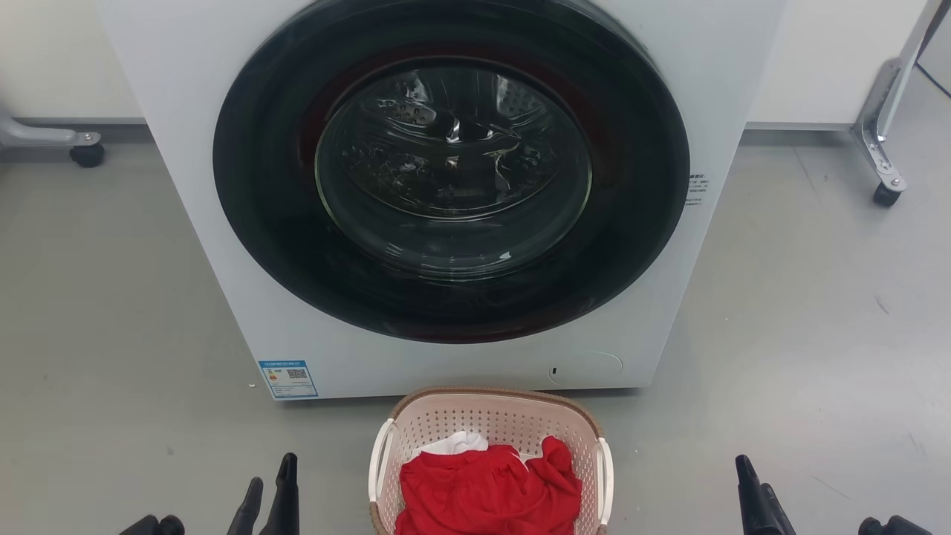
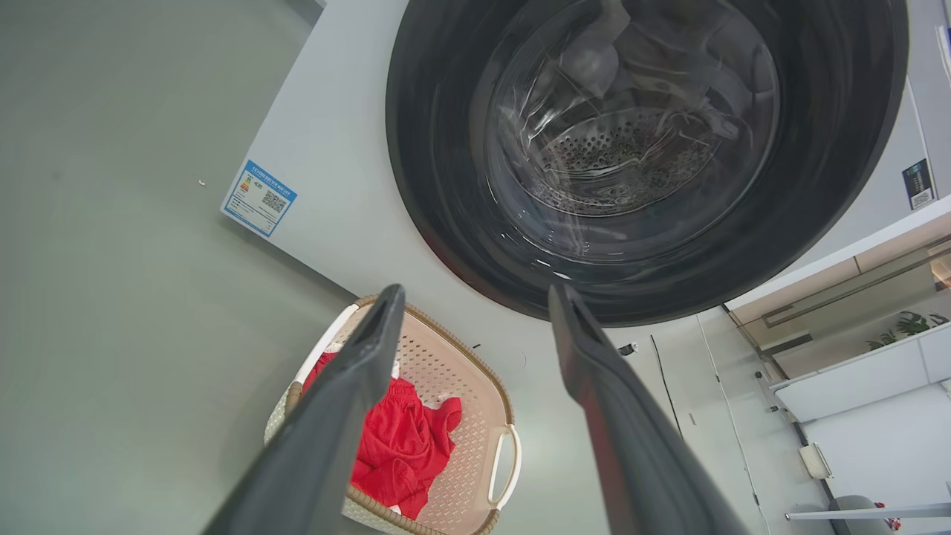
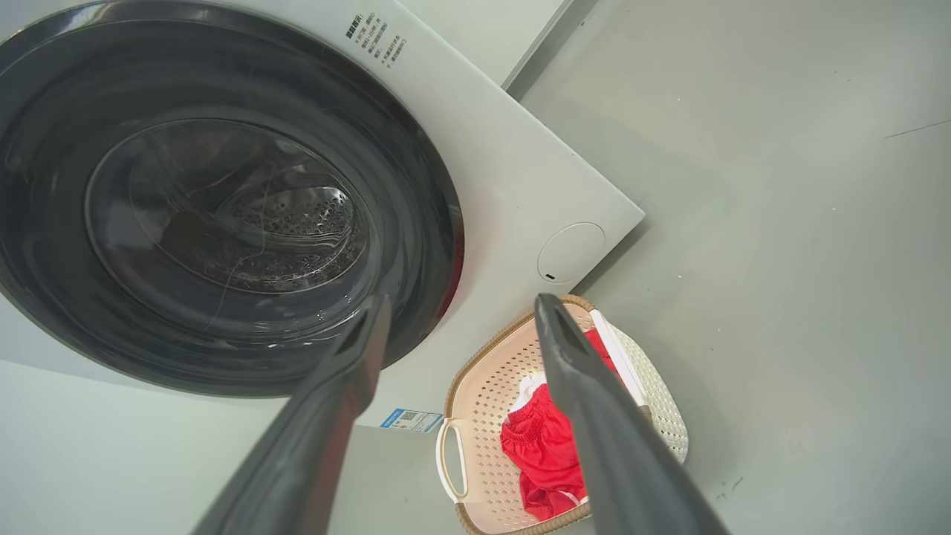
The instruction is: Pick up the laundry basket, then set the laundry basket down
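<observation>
The left pincer (image 1: pixel 272 472) and the right pincer (image 1: pixel 752 475) both stand wide open, empty. The laundry basket (image 1: pixel 505 423) sits between them, apart from each; I'd bring both inward onto its white handles (image 1: pixel 381 446) together, then lift level.

A blue-bordered label (image 1: pixel 287 379) is affixed to the lower left corner of the washer (image 1: pixel 356 364) front; a QR code (image 1: pixel 298 374) is printed on it; its text is too small to be read; lines of small dark print (image 1: pixel 697 190) are placed right of the door (image 1: pixel 453 163), illegible; a small dark label (image 2: pixel 919 183) is seen at the washer's edge, unreadable.
</observation>
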